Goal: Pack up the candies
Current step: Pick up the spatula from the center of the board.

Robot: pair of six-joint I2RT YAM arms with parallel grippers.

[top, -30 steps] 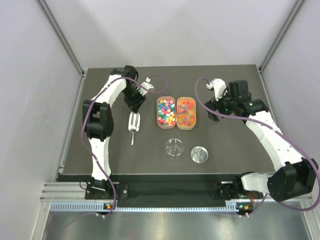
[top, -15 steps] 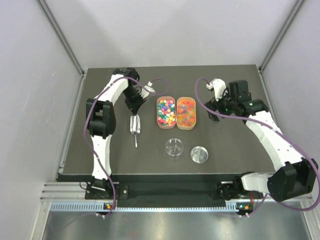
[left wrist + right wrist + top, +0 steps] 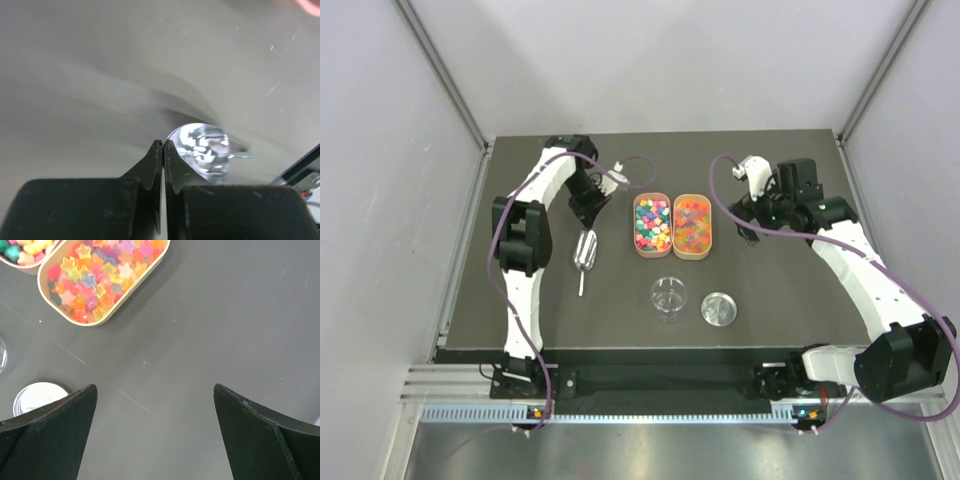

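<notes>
Left wrist view showed the left pincer pressed together, the scoop gripped between its tips. The candies sat in a tray off to its right, ready for scooping. The right pincer gaped, idle.

Robot lab cell, plain grey walls, dark table, metal frame
</notes>
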